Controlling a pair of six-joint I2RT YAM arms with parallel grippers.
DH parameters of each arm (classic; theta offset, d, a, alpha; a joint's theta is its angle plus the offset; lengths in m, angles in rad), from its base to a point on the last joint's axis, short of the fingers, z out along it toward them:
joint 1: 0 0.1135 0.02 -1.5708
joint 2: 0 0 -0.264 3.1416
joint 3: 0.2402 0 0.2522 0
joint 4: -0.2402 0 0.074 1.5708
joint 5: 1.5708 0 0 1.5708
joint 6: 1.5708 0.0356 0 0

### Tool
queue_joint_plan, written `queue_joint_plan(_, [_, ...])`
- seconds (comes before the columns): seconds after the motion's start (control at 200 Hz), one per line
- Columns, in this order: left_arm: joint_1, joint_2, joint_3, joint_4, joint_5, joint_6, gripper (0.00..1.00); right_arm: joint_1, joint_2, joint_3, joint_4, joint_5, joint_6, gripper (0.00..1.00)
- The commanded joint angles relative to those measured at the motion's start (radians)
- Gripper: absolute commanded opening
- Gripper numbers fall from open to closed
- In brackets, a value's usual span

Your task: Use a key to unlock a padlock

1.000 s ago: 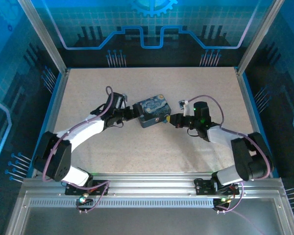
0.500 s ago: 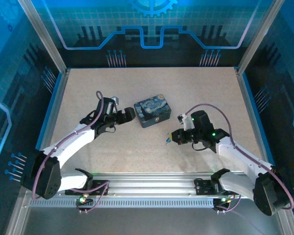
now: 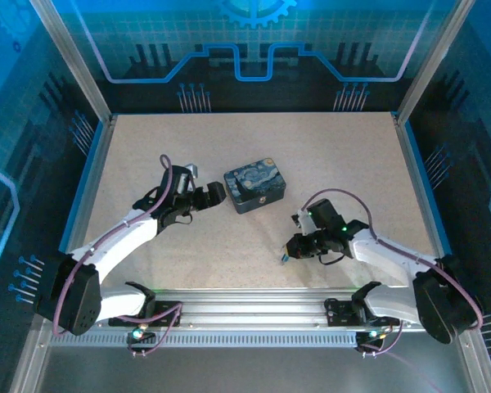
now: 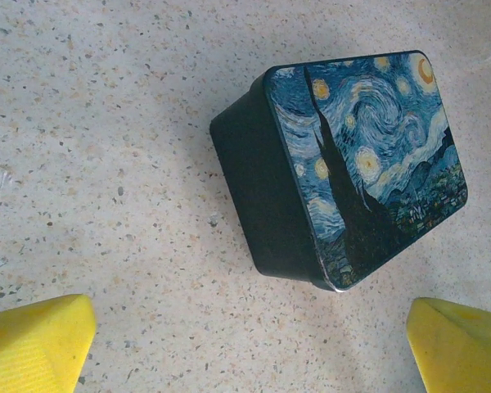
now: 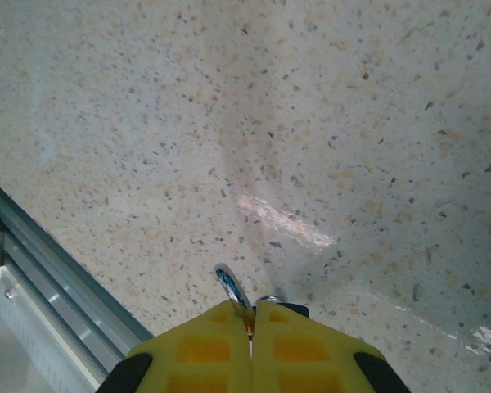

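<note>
right gripper [image 5: 251, 318], shut on what looks like the key [image 5: 228, 286], has pulled well back from the tin [image 3: 254, 189], so unlocking is not under way

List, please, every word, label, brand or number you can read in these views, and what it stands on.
No readable text anywhere.
The tin carries a swirly starry-night painting, no lettering on its lid or visible dark side.
The back panel shows a gear and line pattern, no words.
</note>
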Motion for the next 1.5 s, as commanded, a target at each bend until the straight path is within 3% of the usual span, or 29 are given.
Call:
queue_joint_plan(0.0, [0.007,-0.022,-0.013,-0.001,0.021,0.0,0.99,0.012,0.052,0.019,0.035,-0.024,-0.006,0.07])
queue_joint_plan(0.365, [0.007,0.001,-0.003,-0.008,0.026,0.001,0.99,0.013,0.205,0.063,0.134,-0.086,-0.01,0.1])
queue_joint_plan(0.565, [0.007,0.007,0.003,-0.01,0.029,0.002,0.99,0.013,0.234,0.074,0.154,-0.091,-0.012,0.18])
queue_joint_plan(0.955, [0.009,-0.052,0.015,-0.036,-0.007,0.007,0.99,-0.021,0.136,0.152,0.032,0.017,-0.08,0.31])
queue_joint_plan(1.251, [0.033,-0.229,0.003,-0.045,-0.197,0.068,0.99,-0.199,-0.04,0.222,-0.019,0.17,-0.201,0.57])
queue_joint_plan(1.496, [0.05,-0.352,-0.029,0.007,-0.43,0.19,0.99,-0.344,-0.13,0.222,0.066,0.342,-0.269,0.94])
